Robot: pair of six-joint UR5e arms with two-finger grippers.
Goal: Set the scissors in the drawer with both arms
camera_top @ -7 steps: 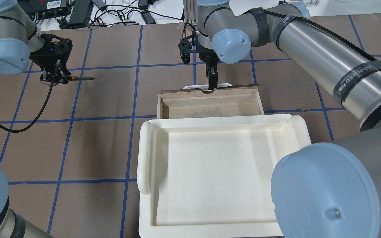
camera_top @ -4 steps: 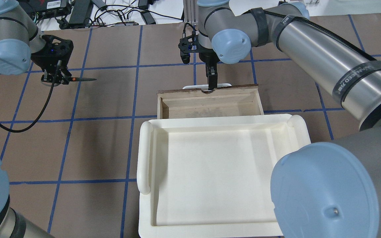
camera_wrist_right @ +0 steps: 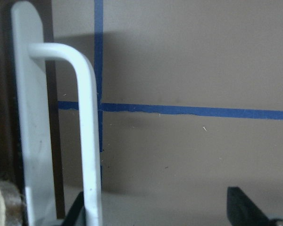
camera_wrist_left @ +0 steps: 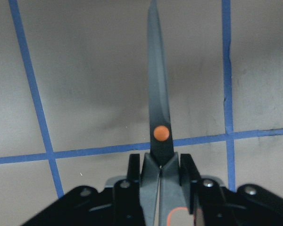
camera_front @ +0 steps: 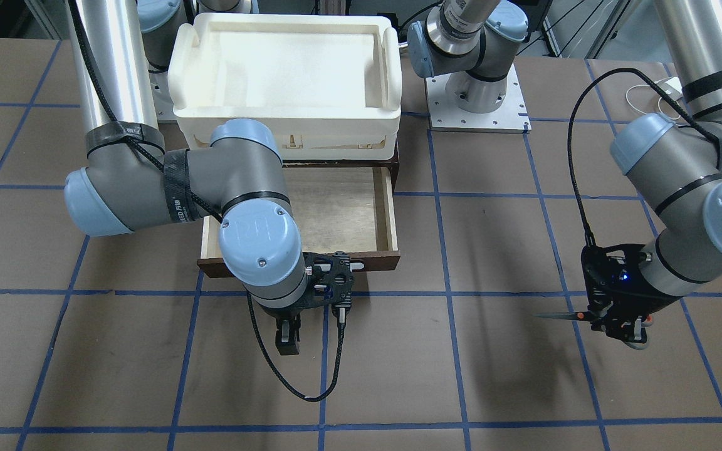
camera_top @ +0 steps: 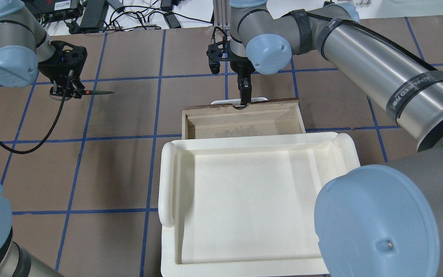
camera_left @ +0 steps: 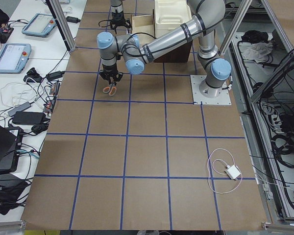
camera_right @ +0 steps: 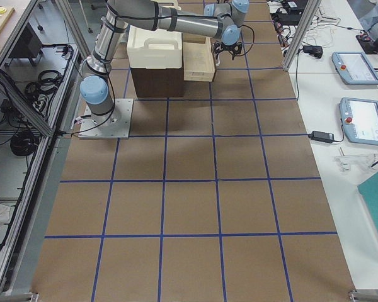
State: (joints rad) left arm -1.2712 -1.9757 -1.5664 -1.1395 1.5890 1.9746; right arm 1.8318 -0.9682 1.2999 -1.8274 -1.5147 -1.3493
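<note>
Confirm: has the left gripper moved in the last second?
Yes, slightly. In the overhead view the left gripper has drifted toward the drawer; the tip of the scissors reaches farther past the blue tape line.

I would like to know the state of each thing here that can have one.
scissors: blades closed, gripped just behind the pivot.
drawer: pulled open, nothing inside.
left end effector: shut on the scissors.
right end effector: open, at the drawer's white handle.
foam tray: empty.
</note>
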